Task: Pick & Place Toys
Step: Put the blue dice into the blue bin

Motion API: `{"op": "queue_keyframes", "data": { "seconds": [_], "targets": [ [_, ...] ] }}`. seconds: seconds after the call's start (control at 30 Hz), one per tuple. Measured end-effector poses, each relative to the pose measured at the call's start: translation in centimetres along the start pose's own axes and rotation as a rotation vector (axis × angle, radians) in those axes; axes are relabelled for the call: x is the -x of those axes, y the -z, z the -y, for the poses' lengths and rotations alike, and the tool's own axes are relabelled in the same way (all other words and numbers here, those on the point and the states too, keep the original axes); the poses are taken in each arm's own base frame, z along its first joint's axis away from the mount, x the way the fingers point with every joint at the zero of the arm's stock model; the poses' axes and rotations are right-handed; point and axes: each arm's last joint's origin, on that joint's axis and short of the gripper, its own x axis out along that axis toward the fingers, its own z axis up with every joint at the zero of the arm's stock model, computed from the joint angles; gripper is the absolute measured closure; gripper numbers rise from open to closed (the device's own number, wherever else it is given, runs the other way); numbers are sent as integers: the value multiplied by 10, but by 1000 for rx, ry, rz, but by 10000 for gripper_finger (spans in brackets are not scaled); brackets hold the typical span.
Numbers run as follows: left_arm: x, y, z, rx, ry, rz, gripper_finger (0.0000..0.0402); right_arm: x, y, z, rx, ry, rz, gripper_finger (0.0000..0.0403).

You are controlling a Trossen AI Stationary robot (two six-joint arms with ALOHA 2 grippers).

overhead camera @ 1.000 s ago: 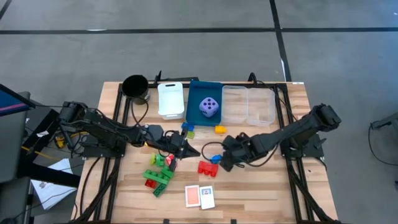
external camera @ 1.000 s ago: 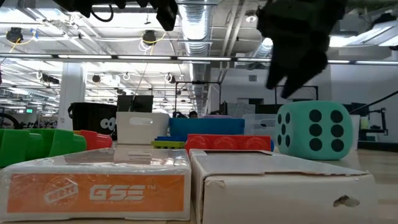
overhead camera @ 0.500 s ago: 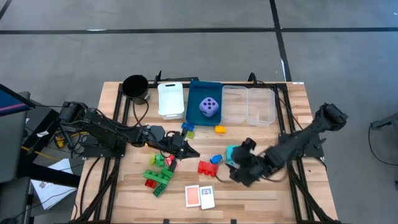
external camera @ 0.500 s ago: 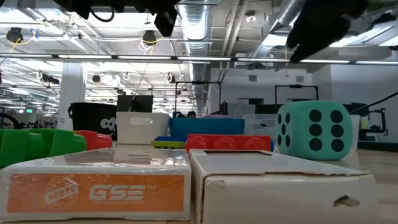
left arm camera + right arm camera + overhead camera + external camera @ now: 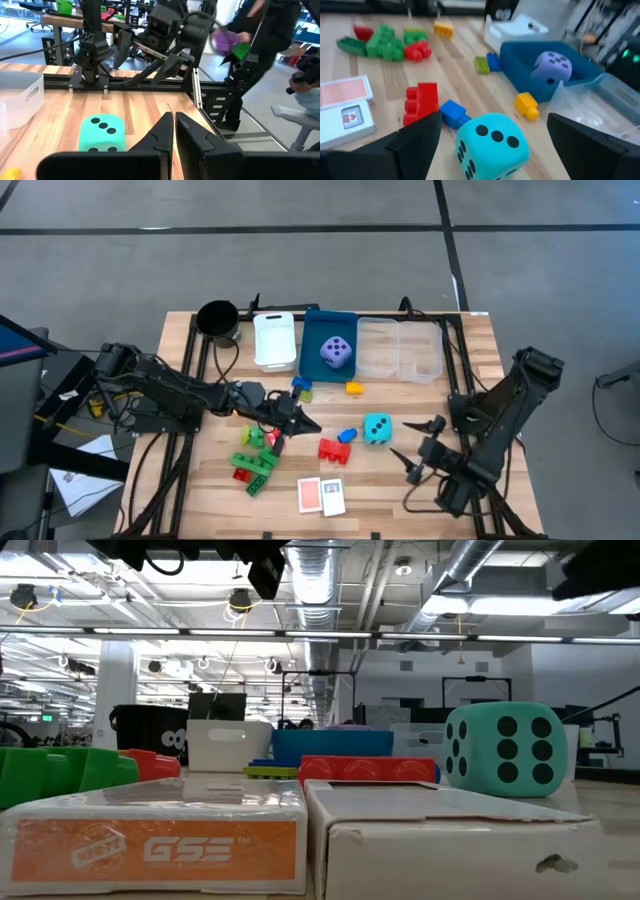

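High view: cyan die loose, right arm clear of it

The cyan die sits on the worktop beside a blue brick and a red brick, soft-looking with black dots. The right end effector hangs nearby, fingers spread wide and empty. The left end effector hovers over the worktop right of the green bricks, fingers pressed together. My worry: a squashy die could roll off a shallow grip, or nudge the bricks. The purple die is in the blue bin.

Matt, seemingly foam cyan die
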Motion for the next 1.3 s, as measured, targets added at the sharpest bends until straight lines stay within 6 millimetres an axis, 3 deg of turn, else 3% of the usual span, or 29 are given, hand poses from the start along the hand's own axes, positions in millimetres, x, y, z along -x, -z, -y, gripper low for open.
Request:
{"op": "queue_keyframes", "data": {
  "seconds": [0.3, 0.43, 0.67, 0.9, 1.3],
  "targets": [
    [3, 10, -1, 64, -8, -32, 389, -6, 69, 40, -81, 6, 86, 47],
    [3, 12, 2, 78, 3, -35, 389, -7, 87, 57, -103, -15, 102, 47],
    [3, 11, 8, 72, 3, -11, 389, -5, 117, 68, -183, -153, 116, 47],
    [3, 3, 9, 70, 15, 68, 389, -9, 135, 76, -188, -209, 123, 47],
    [3, 2, 7, 98, -40, 95, 389, -9, 134, 76, -95, -202, 173, 56]
  ]
}}
